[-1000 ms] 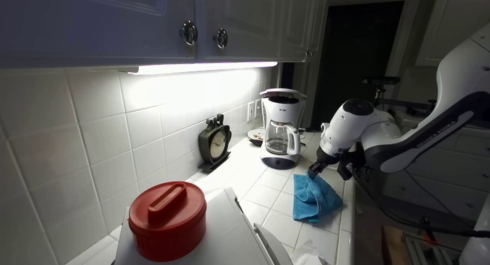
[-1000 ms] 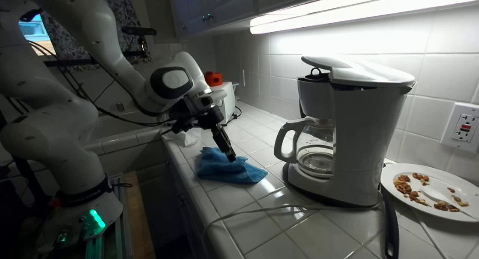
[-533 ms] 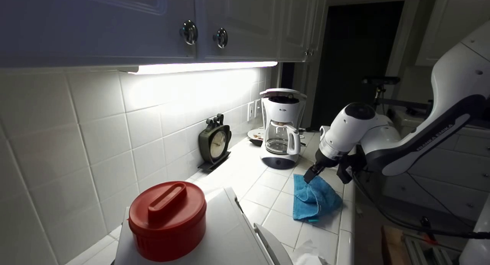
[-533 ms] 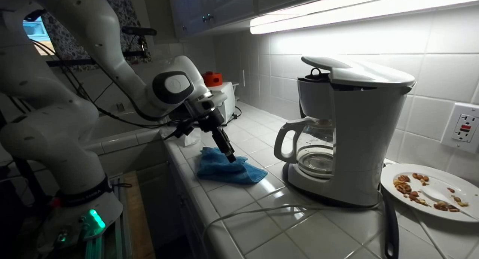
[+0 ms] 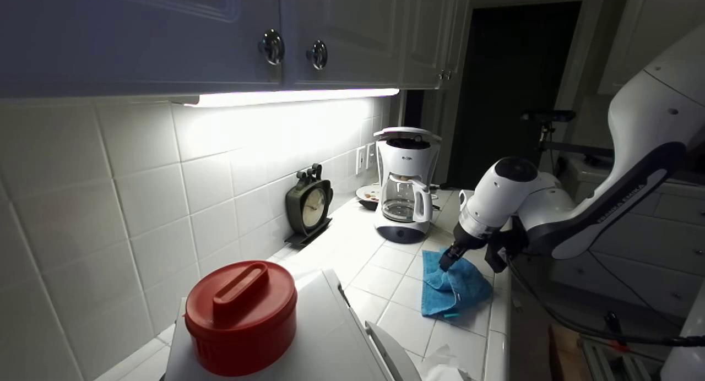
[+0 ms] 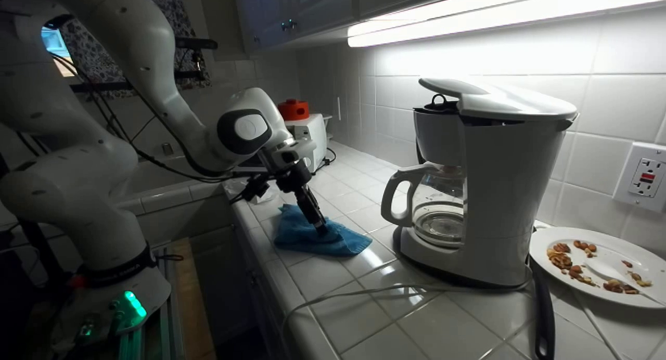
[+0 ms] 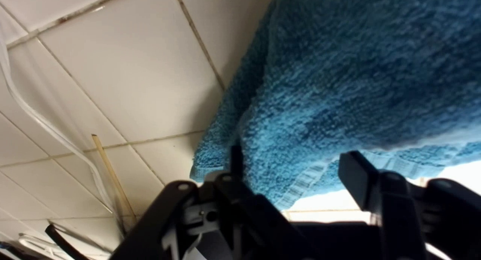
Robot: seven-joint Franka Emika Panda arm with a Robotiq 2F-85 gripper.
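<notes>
Black, blocky fingers had dropped lower, spread wide, part of the blue terry-cloth towel between them, near the robot-side edge of the white tiled counter; cloth seemed within grasp.

A blue towel lies rumpled on white countertop tiles.

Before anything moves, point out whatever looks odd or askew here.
The lid of the coffee maker stands ajar, not shut; a cord straggles to the edge of the counter, where it could snag; the towel lies rumpled, not flat.
</notes>
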